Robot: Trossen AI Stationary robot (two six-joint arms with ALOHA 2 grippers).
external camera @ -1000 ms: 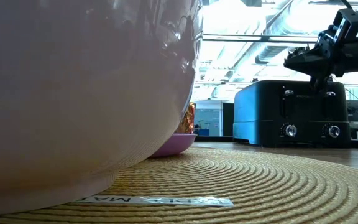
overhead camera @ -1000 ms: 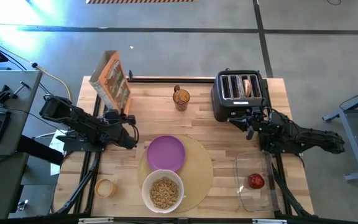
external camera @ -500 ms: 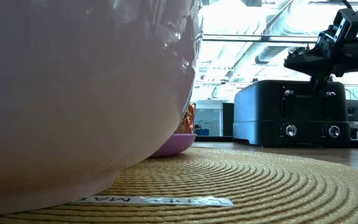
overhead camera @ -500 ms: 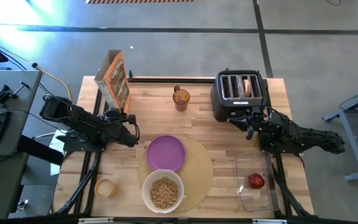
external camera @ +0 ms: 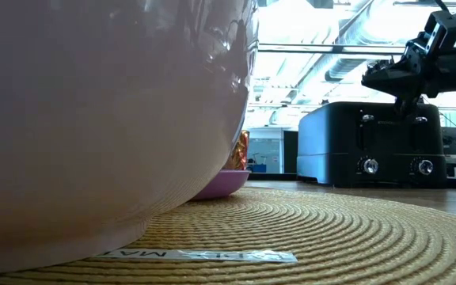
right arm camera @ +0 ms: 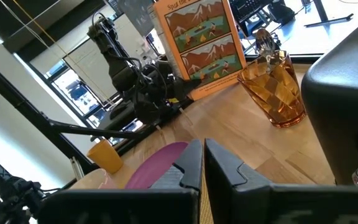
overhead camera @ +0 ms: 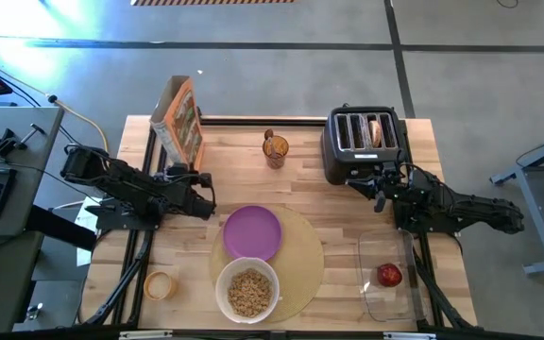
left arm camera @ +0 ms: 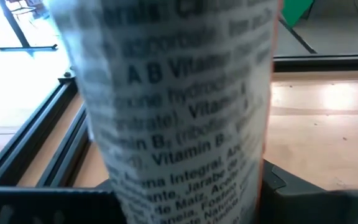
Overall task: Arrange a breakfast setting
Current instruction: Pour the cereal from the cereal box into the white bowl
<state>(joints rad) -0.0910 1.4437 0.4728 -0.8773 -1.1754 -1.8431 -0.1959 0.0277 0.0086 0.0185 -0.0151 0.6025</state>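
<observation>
My left gripper (overhead camera: 199, 179) holds the cereal box (overhead camera: 182, 118), which stands nearly upright at the table's far left. The white bowl (overhead camera: 247, 291) with brown cereal and the purple plate (overhead camera: 251, 232) sit on the round tan mat (overhead camera: 300, 255). The bagel (overhead camera: 376, 132) sticks up out of a slot of the black toaster (overhead camera: 362, 142). The red apple (overhead camera: 389, 275) lies in a clear tray. A spoon stands in the amber glass (overhead camera: 275, 148). My right gripper (overhead camera: 382, 184) is shut and empty just in front of the toaster. My left gripper pinches the cereal box's lower part (right arm camera: 188, 84) between its two fingers, one on each broad face; the narrow printed side panel (left arm camera: 179, 124) faces the wrist. The fingers (left arm camera: 316, 199) come nearly level from the table's near side. Whether the box's bottom touches the table, I cannot tell.
A small yellow cup stands at the near left. The clear tray (overhead camera: 385, 247) sits at the near right. A black rail (overhead camera: 253, 120) runs along the far edge. Bare wood shows between the glass and the plate.
My left gripper has gone toward the table's far edge and a little right with the cereal box. The box has tipped from a slant to nearly upright. My right arm has kept still.
</observation>
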